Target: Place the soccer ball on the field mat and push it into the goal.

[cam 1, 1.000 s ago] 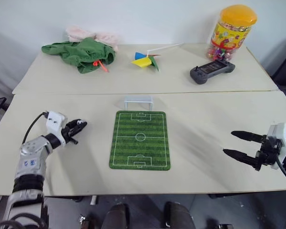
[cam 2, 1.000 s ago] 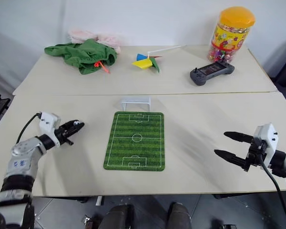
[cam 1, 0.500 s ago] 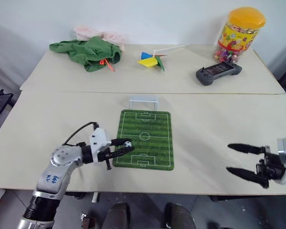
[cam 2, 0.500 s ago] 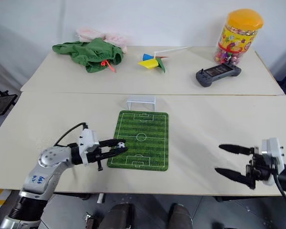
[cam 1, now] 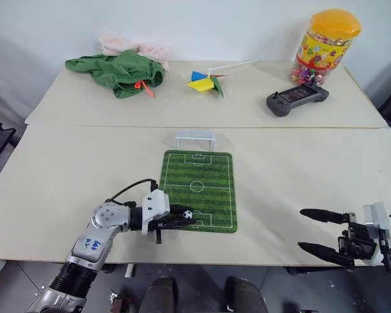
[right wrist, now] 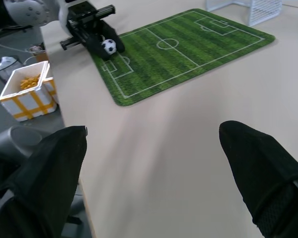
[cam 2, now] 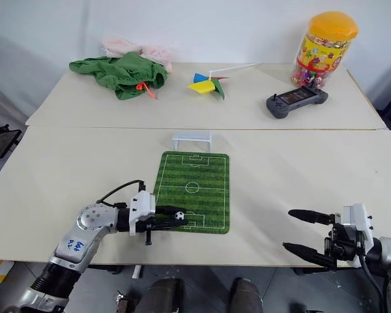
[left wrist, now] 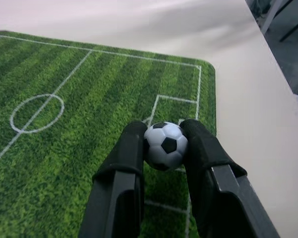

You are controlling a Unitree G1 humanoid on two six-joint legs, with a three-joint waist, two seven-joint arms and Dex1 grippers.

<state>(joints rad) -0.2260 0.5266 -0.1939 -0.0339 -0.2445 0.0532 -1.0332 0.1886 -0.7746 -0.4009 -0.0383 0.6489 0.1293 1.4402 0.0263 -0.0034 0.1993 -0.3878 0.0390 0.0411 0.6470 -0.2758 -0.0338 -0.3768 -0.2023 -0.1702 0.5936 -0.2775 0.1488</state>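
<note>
Since a second ago my left gripper (cam 1: 186, 218) has swung right; its fingers (left wrist: 204, 148) pinch the soccer ball (left wrist: 165, 144) above the field mat (cam 1: 197, 173) near end. Right fingers (right wrist: 260, 158) spread, idle. Risk: released high, the ball bounces off the mat, away from the goal (cam 1: 195, 139).

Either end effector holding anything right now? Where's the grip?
Left end effector pinches the soccer ball by its sides, over the field mat. Right end effector is open, empty.
</note>
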